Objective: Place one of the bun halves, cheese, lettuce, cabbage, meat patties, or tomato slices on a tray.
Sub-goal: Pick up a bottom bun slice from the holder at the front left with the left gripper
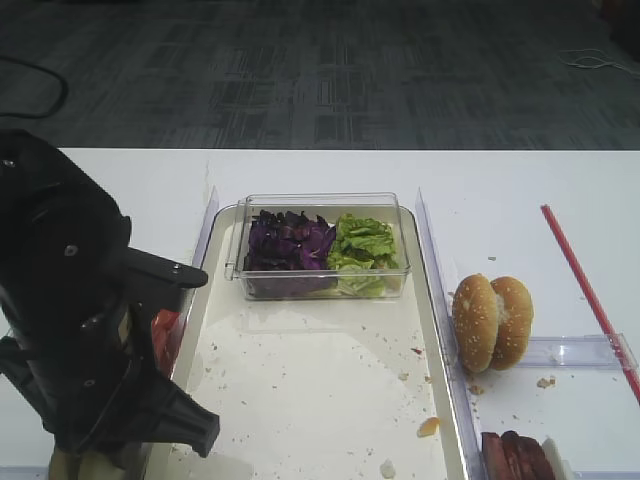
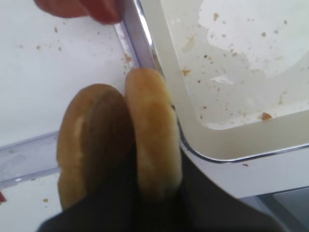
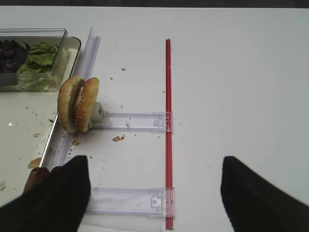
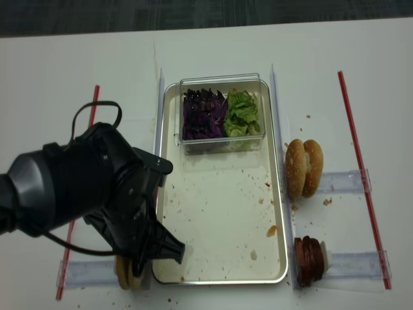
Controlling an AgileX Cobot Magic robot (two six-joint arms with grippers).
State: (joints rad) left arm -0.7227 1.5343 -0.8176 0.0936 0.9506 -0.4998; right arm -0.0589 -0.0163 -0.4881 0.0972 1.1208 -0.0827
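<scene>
Two plain brown bun halves stand on edge just left of the tray's (image 2: 231,145) corner. My left gripper (image 2: 157,181) is shut on the right bun half (image 2: 153,130), with one finger between it and the other half (image 2: 91,140). Tomato slices (image 2: 82,7) lie beyond them. The tray (image 1: 320,370) holds a clear box with cabbage (image 1: 288,243) and lettuce (image 1: 363,243). Meat patties (image 4: 308,260) stand right of the tray. My right gripper (image 3: 154,193) hangs open over the table right of the tray, holding nothing. No cheese is in view.
Two sesame bun halves (image 1: 492,322) stand on edge in a clear plastic holder (image 3: 130,121) right of the tray. Red strips (image 4: 360,174) bound the work area on both sides. Crumbs dot the tray bottom (image 4: 219,219).
</scene>
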